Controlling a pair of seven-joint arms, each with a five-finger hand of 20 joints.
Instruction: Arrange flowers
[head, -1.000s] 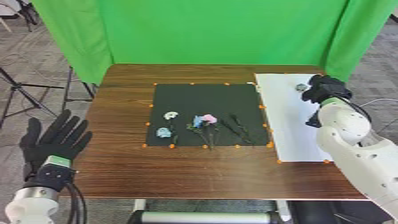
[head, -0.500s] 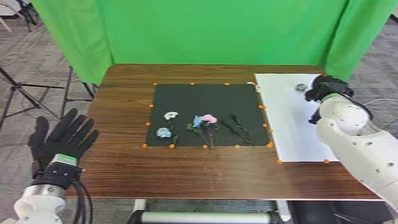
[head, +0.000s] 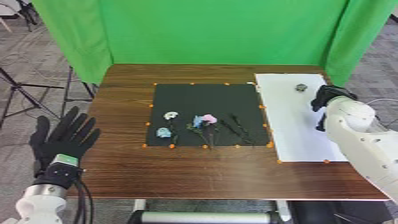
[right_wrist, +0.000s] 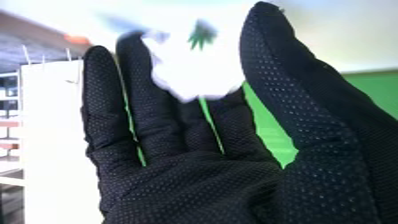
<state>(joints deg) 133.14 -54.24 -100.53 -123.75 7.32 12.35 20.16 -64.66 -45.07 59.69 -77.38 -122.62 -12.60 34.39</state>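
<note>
In the head view my right hand (head: 329, 95) is over the right edge of the white board (head: 284, 117). In the right wrist view my right hand (right_wrist: 187, 185) has a white flower (right_wrist: 191, 70) with a green centre between its thumb and fingers, closing on it; the bloom covers some fingertips. On the black mat (head: 187, 97) lie a white flower (head: 171, 115), a blue flower (head: 163, 132), another blue flower (head: 198, 121), a pink flower (head: 210, 119) and a dark stem (head: 238, 127). My left hand (head: 62, 145) is open, left of the table.
A small grey object (head: 301, 87) stands near the white board's far end, left of my right hand. Orange markers line both surfaces on the brown table (head: 200, 172). A green curtain (head: 222, 32) hangs behind the far edge.
My right hand has moved right and nearer in the head view, apart from the small grey object. My left hand has shifted slightly right. The flowers on the mat have not moved.
</note>
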